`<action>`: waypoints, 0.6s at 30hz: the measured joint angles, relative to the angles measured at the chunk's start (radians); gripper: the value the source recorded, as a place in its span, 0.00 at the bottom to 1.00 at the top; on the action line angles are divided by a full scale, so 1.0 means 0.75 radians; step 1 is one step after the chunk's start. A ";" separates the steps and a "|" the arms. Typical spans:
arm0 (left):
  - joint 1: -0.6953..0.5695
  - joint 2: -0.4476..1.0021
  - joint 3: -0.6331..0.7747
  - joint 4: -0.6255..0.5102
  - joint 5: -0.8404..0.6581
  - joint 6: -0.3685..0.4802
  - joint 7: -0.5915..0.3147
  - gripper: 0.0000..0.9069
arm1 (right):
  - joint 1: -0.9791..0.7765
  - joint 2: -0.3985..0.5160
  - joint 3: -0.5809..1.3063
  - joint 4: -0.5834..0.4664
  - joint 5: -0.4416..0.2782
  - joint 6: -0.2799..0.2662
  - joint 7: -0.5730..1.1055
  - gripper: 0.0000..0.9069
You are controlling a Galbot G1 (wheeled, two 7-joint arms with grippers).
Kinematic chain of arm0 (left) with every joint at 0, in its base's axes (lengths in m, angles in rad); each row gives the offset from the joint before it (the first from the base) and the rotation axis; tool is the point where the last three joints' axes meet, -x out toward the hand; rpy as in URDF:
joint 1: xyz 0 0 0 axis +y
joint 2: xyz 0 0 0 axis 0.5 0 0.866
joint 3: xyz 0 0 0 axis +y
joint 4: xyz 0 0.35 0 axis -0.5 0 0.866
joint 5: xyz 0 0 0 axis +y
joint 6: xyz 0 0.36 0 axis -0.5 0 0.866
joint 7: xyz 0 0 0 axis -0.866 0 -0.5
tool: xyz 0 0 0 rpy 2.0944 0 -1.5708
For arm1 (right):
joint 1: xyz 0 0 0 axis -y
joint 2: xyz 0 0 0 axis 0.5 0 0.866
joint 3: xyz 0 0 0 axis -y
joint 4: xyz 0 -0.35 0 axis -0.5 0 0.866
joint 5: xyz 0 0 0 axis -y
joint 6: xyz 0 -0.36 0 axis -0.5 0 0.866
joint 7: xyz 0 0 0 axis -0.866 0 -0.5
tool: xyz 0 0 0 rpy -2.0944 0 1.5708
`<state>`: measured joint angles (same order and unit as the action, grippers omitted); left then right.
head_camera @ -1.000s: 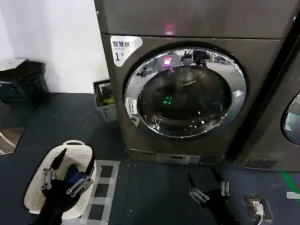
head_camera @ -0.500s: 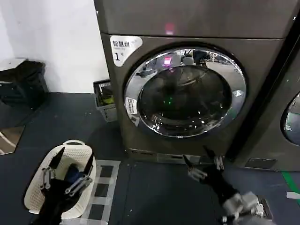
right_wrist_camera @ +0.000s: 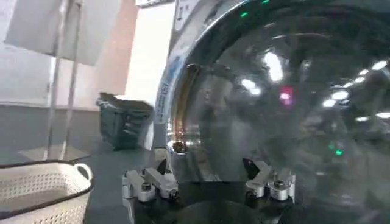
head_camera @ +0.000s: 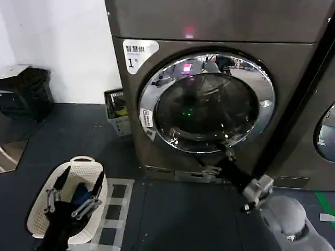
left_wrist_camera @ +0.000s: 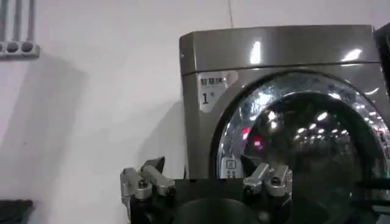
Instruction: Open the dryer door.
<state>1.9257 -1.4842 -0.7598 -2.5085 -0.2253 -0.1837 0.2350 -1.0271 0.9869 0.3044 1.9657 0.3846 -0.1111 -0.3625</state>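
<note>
Head view: right gripper (head_camera: 216,161) risen to dryer door (head_camera: 207,103) lower rim.

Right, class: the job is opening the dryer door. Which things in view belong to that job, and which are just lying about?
Belongs to the job:
dryer door, shut
dryer, labelled "1"
right end effector, open, at the door's lower rim

Just lying about:
white laundry basket, under the idle left end effector
grey crate by the wall
neighbouring machine
</note>
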 joint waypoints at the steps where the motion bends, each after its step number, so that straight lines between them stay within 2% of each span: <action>1: -0.003 -0.001 0.000 0.005 0.002 0.000 0.001 1.00 | 0.028 0.008 -0.024 -0.016 0.001 0.000 -0.001 1.00; 18: -0.014 -0.022 -0.006 0.032 -0.005 0.002 0.020 1.00 | 0.418 0.097 -0.327 -0.335 0.059 -0.004 -0.053 1.00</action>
<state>1.9150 -1.5006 -0.7639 -2.4845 -0.2290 -0.1826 0.2496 -0.7138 1.0596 0.0592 1.7141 0.4287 -0.1141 -0.4024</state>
